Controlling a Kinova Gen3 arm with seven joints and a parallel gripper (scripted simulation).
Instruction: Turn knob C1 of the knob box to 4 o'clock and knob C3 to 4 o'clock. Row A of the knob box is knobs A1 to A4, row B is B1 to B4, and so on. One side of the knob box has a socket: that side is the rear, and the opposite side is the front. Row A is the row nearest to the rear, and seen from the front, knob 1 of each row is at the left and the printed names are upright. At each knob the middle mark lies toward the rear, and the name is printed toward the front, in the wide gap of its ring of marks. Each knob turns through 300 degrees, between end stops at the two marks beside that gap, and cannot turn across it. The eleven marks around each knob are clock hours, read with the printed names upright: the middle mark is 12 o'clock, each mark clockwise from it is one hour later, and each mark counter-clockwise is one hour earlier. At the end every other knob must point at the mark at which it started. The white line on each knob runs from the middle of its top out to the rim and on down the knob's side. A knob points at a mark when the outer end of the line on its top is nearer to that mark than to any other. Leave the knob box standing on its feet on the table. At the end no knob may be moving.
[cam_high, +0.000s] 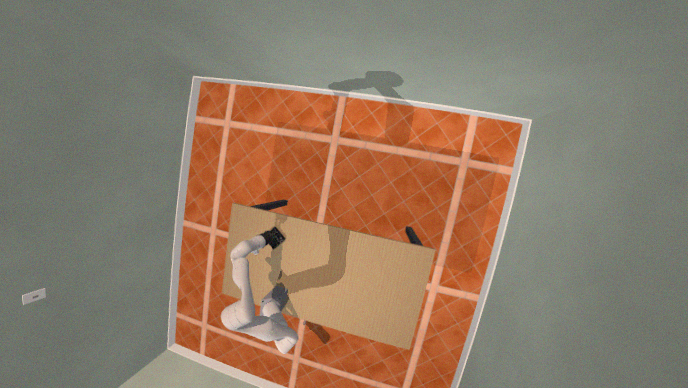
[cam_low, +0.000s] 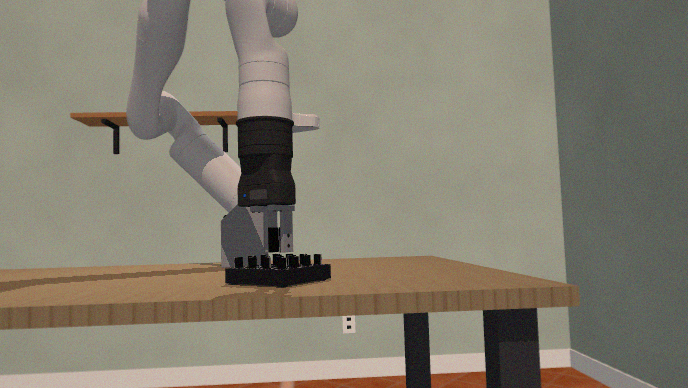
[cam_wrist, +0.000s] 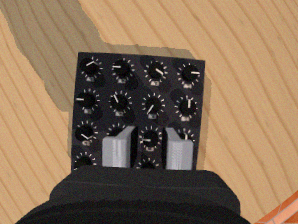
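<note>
Knob box (cam_high: 279, 240) (cam_low: 277, 276) (cam_wrist: 137, 89) upright on the surface (cam_high: 370, 285) (cam_low: 400, 280) (cam_wrist: 252, 80), near one long edge and toward the upper-left corner as seen from the top; the arm's foot is by the opposite long edge. The dark, flat box carries its knobs in rows on the upper face, names readable upright in the wrist view. End effector (cam_high: 272, 237) (cam_low: 280, 250) (cam_wrist: 149, 141) points down over the box, released: fingers parted, nothing gripped, tips just above the knob tops in the exterior view. In the wrist view they stand either side of knob C3 (cam_wrist: 150, 139), whose white line points left, at about 9 o'clock; not at its target. Knob C1 (cam_wrist: 86, 133), left of the fingers, has its line toward the lower right, near 4 o'clock; exact mark hard to read. C2 and C4 are partly hidden behind the fingers; row D is partly covered by the housing.
</note>
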